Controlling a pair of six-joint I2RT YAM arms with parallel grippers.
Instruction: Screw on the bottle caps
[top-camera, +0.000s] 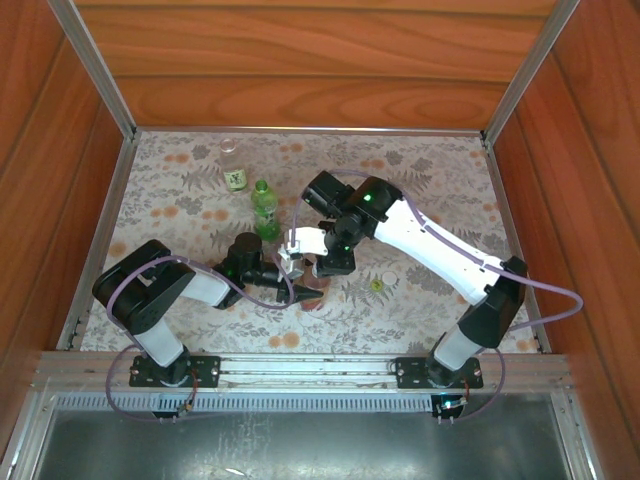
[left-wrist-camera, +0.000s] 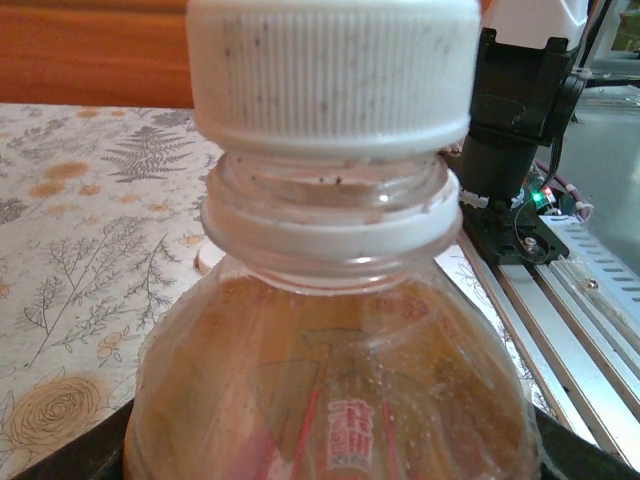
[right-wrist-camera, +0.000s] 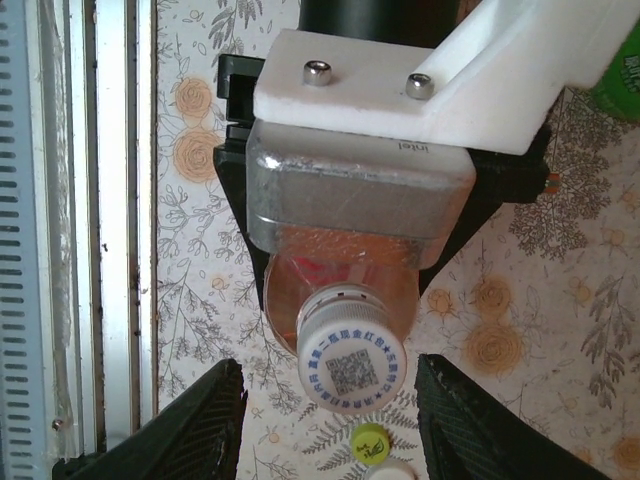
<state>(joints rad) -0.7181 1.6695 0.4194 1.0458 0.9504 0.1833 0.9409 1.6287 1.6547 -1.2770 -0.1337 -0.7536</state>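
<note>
Overhead view of a floral-patterned desk (top-camera: 450, 190) inside a wooden enclosure, with two robot arms meeting at the centre of the frame. The left end effector (top-camera: 298, 291) is clenched around an amber bottle (top-camera: 312, 296), which it holds upright just below centre. A ribbed white cap (left-wrist-camera: 333, 75) sits on the neck of this bottle; in the left wrist view it is at the top of the frame, with reddish-amber liquid below it.

Seen from the right wrist, the right end effector (right-wrist-camera: 330, 362) is released. Its two dark fingers (right-wrist-camera: 190, 430) stand apart on either side of the cap and do not touch it. The left arm's white bracket and grey camera block (right-wrist-camera: 355, 190) cover most of the bottle's body in this view.

A yellow-green cap (right-wrist-camera: 369, 443) and a pale cap (right-wrist-camera: 392, 470) lie touching on the desk at the bottom of that frame. A green bottle (top-camera: 264, 210) and a clear bottle (top-camera: 234, 170) stand close together at the upper left of the overhead view, the green one close behind the left end effector.
</note>
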